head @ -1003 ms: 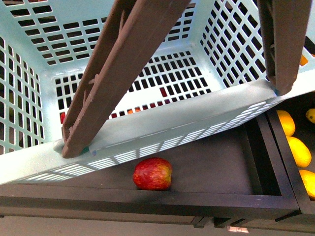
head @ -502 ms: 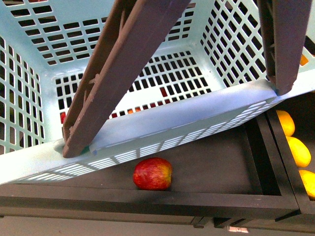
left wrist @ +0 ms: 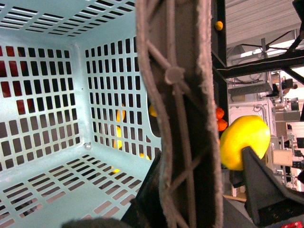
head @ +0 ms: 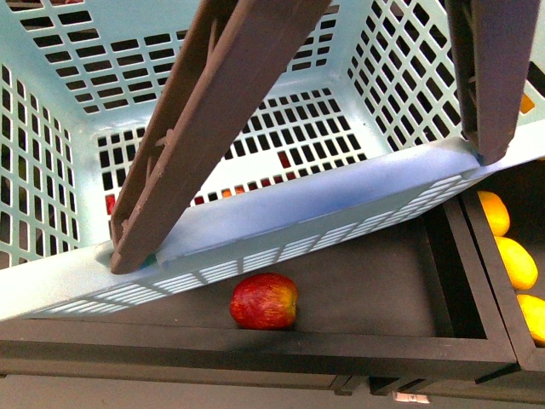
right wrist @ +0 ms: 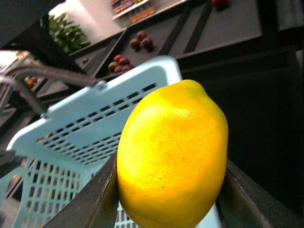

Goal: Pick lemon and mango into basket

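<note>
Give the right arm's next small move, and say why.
Probably carry the lemon sideways across the rim of the basket until it hangs over the floor. The right gripper is shut on the lemon, which in the left wrist view appears to sit outside the basket wall, and no fruit lies inside.

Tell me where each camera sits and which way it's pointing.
Front: on the body, looking down into the basket, an apple in a black tray past its rim; no arm shows.
Left wrist: close against a brown handle, facing the basket's inside; dark robot parts show beside it.
Right wrist: over the right gripper, facing the lemon it clamps, basket beyond.
Shared: both wrist views show lemon and basket.
</note>
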